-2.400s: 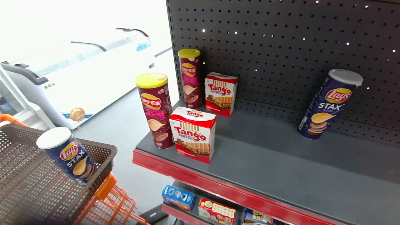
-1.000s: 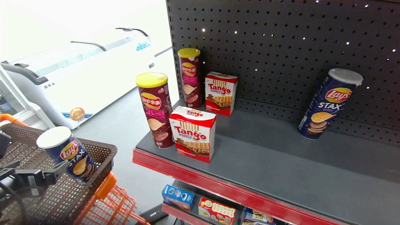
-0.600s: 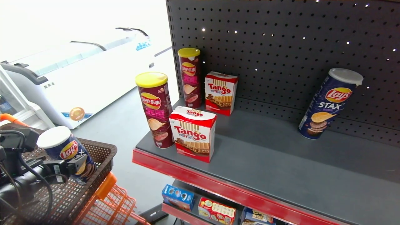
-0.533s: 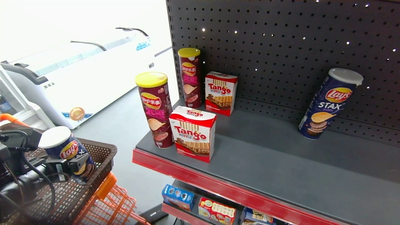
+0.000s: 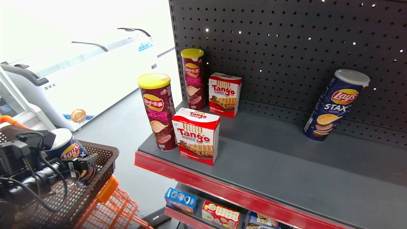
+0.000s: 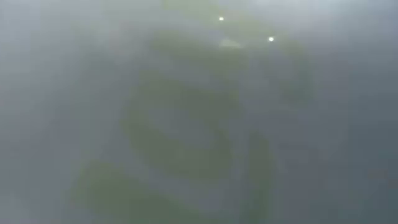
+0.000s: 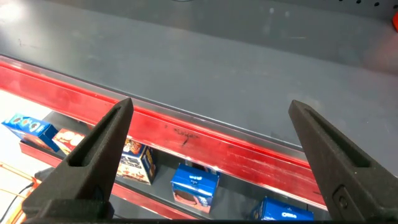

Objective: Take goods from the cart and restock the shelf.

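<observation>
A dark blue chip can with a white lid [image 5: 70,150] leans in the brown cart basket [image 5: 106,152] at the lower left. My left gripper [image 5: 78,150] is at this can, open, with one finger [image 5: 90,157] in front of it and the other hidden behind. The grey shelf [image 5: 270,165] holds a second blue can [image 5: 334,106] leaning on the pegboard at the right. In the right wrist view my right gripper [image 7: 211,162] stands wide open and holds nothing, just in front of the shelf's red front edge [image 7: 249,146].
Two maroon cans with yellow lids [image 5: 158,111] [image 5: 193,79] and two red-and-white wafer boxes [image 5: 197,136] [image 5: 225,94] fill the shelf's left end. Bare shelf lies between them and the right can. Small boxes [image 5: 219,214] sit on the lower shelf. A white freezer [image 5: 95,73] stands behind the cart.
My left arm has come into the head view from the lower left and its gripper has moved, still open, around the blue can in the basket. The shelf goods have not moved.
</observation>
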Robot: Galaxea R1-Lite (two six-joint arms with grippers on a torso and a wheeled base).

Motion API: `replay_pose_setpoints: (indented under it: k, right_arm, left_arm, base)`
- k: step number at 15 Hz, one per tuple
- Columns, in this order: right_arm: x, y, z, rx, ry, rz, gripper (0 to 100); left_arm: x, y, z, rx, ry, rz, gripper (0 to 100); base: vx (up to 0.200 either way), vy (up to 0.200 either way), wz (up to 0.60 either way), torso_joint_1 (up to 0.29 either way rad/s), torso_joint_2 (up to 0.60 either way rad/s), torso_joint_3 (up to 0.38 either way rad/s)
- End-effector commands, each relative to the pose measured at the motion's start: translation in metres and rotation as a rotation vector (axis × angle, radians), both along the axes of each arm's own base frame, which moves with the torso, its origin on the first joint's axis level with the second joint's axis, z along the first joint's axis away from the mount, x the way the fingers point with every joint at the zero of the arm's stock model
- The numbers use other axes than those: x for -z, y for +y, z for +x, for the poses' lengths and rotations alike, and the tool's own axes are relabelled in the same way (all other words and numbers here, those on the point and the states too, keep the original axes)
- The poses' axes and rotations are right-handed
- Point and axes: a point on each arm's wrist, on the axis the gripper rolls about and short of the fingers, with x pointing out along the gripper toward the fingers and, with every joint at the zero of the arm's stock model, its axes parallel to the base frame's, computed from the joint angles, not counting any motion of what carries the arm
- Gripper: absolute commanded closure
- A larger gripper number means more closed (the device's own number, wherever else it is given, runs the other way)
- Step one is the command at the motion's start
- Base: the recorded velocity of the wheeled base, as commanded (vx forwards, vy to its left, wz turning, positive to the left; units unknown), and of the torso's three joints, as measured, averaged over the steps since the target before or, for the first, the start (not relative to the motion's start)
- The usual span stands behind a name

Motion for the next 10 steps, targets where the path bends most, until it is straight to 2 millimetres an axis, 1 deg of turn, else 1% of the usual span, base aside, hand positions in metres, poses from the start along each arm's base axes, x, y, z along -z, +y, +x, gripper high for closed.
replay_pose_setpoints:
  k: [1,2,3,4,6,10]
  right_arm:
    - [0.000,0.000,0.000,0.000,0.000,0.000,0]
    - [0.000,0.000,0.000,0.000,0.000,0.000,0]
    - [0.000,0.000,0.000,0.000,0.000,0.000,0]
    - [0.000,0.000,0.000,0.000,0.000,0.000,0]
    - [0.000,0.000,0.000,0.000,0.000,0.000,0]
    - [0.000,0.000,0.000,0.000,0.000,0.000,0]
  left_arm:
    - [0.005,0.006,0.007,0.026,0.005,-0.009,0]
    - [0.005,0.006,0.007,0.026,0.005,-0.009,0]
    - [0.005,0.006,0.010,0.077,0.001,-0.009,0]
    - [0.005,0.007,0.012,0.083,-0.001,0.000,100]
    - [0.003,0.007,0.020,0.069,-0.005,0.028,100]
    - [-0.002,0.009,0.024,0.035,-0.024,0.049,100]
  base:
    - [0.000,0.000,0.00,0.000,0.00,0.000]
    - [0.000,0.000,0.00,0.000,0.00,0.000]
    - [0.000,0.000,0.00,0.000,0.00,0.000]
    - [0.000,0.000,0.00,0.000,0.00,0.000]
    - [0.000,0.000,0.00,0.000,0.00,0.000]
    - [0.000,0.000,0.00,0.000,0.00,0.000]
